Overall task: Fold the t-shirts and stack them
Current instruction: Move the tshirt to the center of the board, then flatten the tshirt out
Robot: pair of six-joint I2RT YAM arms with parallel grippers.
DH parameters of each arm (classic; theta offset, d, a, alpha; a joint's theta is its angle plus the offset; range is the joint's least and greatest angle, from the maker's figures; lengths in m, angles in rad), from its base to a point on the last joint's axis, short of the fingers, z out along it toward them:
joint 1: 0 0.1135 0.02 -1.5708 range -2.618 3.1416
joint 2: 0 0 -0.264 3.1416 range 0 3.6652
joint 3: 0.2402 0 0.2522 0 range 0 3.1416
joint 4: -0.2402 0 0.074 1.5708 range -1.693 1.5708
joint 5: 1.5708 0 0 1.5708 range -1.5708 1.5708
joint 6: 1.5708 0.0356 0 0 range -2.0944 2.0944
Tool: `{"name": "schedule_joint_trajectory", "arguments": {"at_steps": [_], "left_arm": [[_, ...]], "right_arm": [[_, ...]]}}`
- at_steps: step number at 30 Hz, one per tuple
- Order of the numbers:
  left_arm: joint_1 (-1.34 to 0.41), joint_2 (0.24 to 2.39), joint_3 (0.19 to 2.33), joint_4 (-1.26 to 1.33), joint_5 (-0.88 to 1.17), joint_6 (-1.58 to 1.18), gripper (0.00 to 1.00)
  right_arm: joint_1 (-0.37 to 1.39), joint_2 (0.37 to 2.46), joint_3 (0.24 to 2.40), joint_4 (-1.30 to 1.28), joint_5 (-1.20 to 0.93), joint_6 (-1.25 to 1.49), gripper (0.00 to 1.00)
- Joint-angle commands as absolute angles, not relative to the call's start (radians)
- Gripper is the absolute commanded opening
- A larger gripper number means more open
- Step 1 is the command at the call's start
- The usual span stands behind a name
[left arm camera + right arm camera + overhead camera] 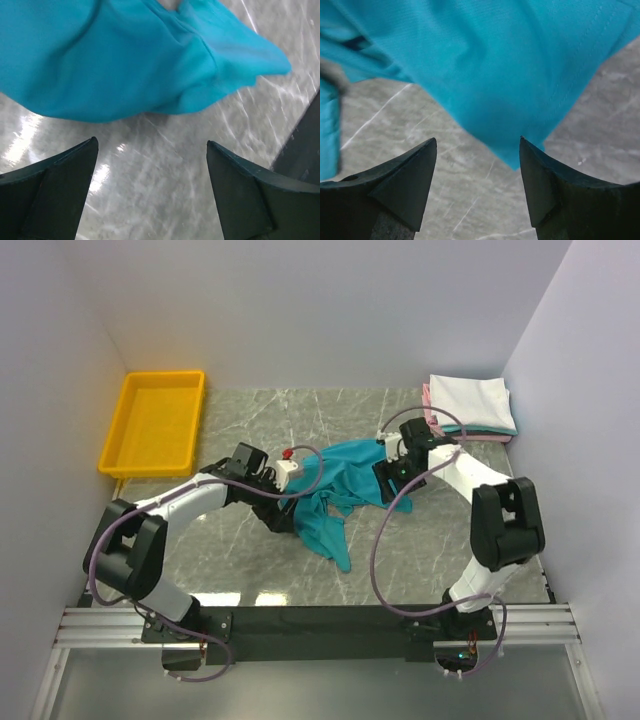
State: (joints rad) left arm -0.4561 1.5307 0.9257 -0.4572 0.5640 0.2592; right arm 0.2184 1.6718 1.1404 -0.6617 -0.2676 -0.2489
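Seen from above, the teal shirt is a crumpled heap (sleeves and collar cannot be picked out). Its 9 and 3 o'clock ends are hidden under the left arm and the right arm. In the stack at 1 o'clock, only thin pink and teal edges show beneath the white top, and their number cannot be told. Both wrist views cut the shirt off at 12 o'clock and the fingers at 6. A blurred teal shape sits at 9 o'clock in the right wrist view.

One loose teal t-shirt lies right of the single yellow bin. Farther right of the bin, three folded t-shirts sit piled.
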Motion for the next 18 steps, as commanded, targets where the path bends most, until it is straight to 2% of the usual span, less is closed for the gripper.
{"name": "schedule_joint_trajectory", "arguments": {"at_steps": [1, 4, 5, 7, 8, 9, 11, 12, 18], "left_arm": [[-0.454, 1.531, 0.904, -0.275, 0.557, 0.174, 0.94], [-0.463, 1.572, 0.908, -0.221, 0.523, 0.083, 0.84], [-0.46, 1.607, 0.92, -0.212, 0.514, 0.052, 0.82], [-0.445, 1.643, 0.963, -0.23, 0.518, 0.046, 0.68], [-0.437, 1.672, 0.98, -0.26, 0.523, 0.054, 0.61], [-0.414, 1.681, 0.994, -0.281, 0.52, 0.06, 0.41], [-0.378, 1.701, 1.028, -0.313, 0.506, 0.098, 0.18], [-0.327, 1.707, 1.041, -0.36, 0.499, 0.121, 0.01], [-0.092, 1.767, 1.25, -0.515, 0.483, 0.351, 0.01]], "right_arm": [[0.239, 1.719, 1.14, -0.592, -0.184, -0.267, 0.73], [0.253, 1.793, 1.138, -0.56, -0.125, -0.259, 0.58], [0.252, 1.81, 1.149, -0.558, -0.111, -0.255, 0.44], [0.249, 1.839, 1.155, -0.555, -0.08, -0.25, 0.28], [0.25, 1.841, 1.154, -0.555, -0.075, -0.249, 0.09], [0.247, 1.838, 1.154, -0.56, -0.075, -0.249, 0.0], [0.242, 1.795, 1.141, -0.578, -0.087, -0.252, 0.0], [0.235, 1.773, 1.135, -0.592, -0.09, -0.258, 0.0], [0.198, 1.534, 1.078, -0.685, -0.14, -0.301, 0.0]]}}
